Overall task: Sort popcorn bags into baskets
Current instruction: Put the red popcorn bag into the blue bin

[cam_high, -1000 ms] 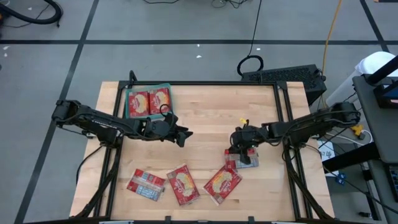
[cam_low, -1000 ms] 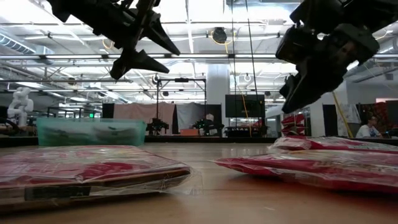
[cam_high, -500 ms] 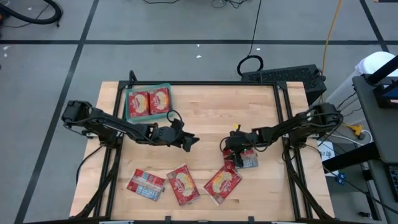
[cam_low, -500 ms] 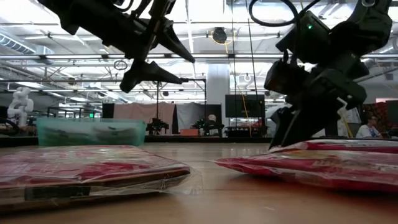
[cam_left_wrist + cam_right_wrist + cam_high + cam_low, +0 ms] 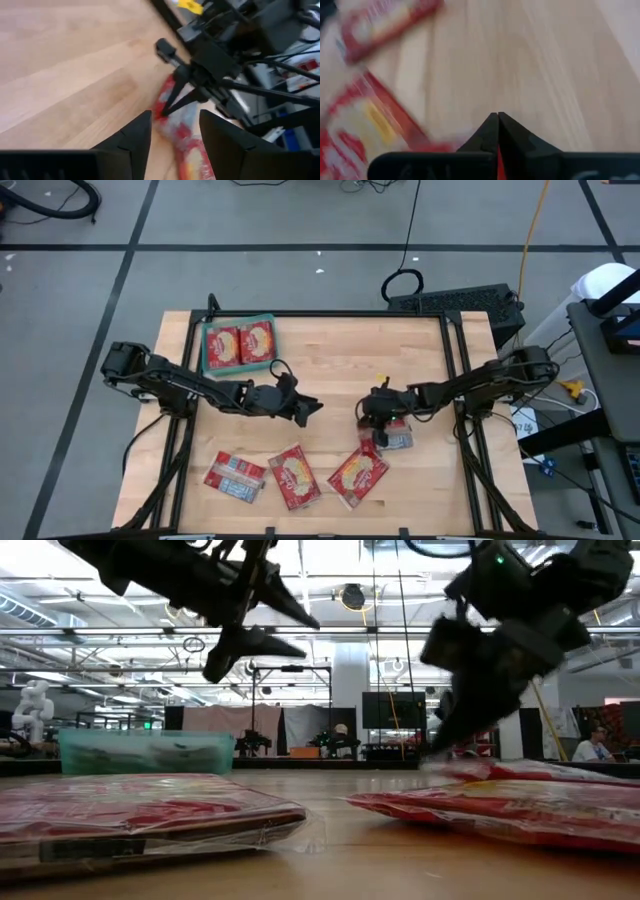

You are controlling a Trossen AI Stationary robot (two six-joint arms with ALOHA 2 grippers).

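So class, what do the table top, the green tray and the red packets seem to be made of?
Table top: pale wood, matte, visible grain and plank seams.
Green tray: probably plastic, translucent teal walls.
Red packets: glossy clear film wrap, shiny creases and printed labels; contents unseen.

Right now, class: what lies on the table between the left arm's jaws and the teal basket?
Only bare wood. In the high view, nothing lies between the left gripper and the basket on the table.
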